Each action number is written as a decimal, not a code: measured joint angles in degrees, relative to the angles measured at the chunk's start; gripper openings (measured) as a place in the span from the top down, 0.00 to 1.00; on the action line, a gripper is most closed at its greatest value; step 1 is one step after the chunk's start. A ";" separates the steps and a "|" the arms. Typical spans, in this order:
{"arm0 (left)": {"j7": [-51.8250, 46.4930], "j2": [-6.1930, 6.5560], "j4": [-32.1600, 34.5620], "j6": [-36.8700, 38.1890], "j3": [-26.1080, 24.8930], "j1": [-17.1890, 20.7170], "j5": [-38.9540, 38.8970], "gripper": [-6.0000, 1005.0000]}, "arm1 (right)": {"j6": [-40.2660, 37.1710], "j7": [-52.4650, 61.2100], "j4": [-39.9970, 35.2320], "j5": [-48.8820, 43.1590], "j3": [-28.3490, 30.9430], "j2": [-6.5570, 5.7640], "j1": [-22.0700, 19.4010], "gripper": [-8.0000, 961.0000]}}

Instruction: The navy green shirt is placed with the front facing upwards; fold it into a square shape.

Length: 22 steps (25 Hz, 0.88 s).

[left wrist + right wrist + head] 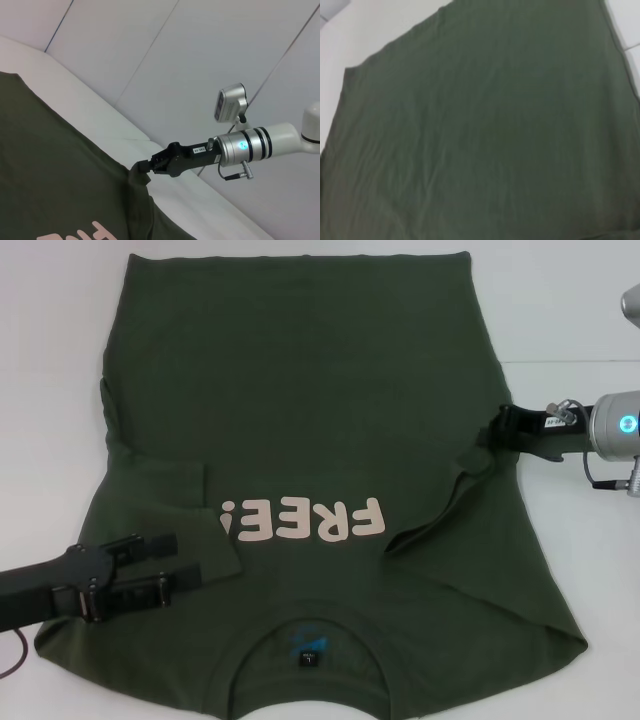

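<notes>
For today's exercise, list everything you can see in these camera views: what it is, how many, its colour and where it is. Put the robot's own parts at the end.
Dark olive-green short-sleeved cotton T-shirt: one, green, spread front-up over most of the table, collar nearest the robot, both sleeves folded inward.
Pale pink "FREE!" lettering: one print, pink, on the shirt's chest.
Small neck label: one, black with blue, inside the round collar.
White table: one, white, under the shirt, bare at the edges.
Left gripper: one, black, over the shirt's folded left sleeve near the collar.
Right gripper: one, black on a silver wrist, pinching the cuff corner of the shirt's folded right sleeve, which is lifted into a ridge.
</notes>
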 joint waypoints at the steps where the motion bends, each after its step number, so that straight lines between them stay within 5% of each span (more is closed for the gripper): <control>1: -0.03 -0.04 -0.06 0.00 0.00 0.02 0.05 0.12 | 0.14 -0.01 0.00 0.53 0.00 0.01 -0.20 0.99; 9: -0.71 -0.12 -1.27 0.21 0.05 -0.26 0.22 0.12 | 0.79 -2.85 0.08 7.02 -0.02 -0.21 -2.51 0.99; 22: -0.72 -0.13 -1.41 -0.02 -0.26 -0.44 -0.21 0.11 | 0.82 -7.58 0.12 14.94 0.08 -0.05 -4.68 0.70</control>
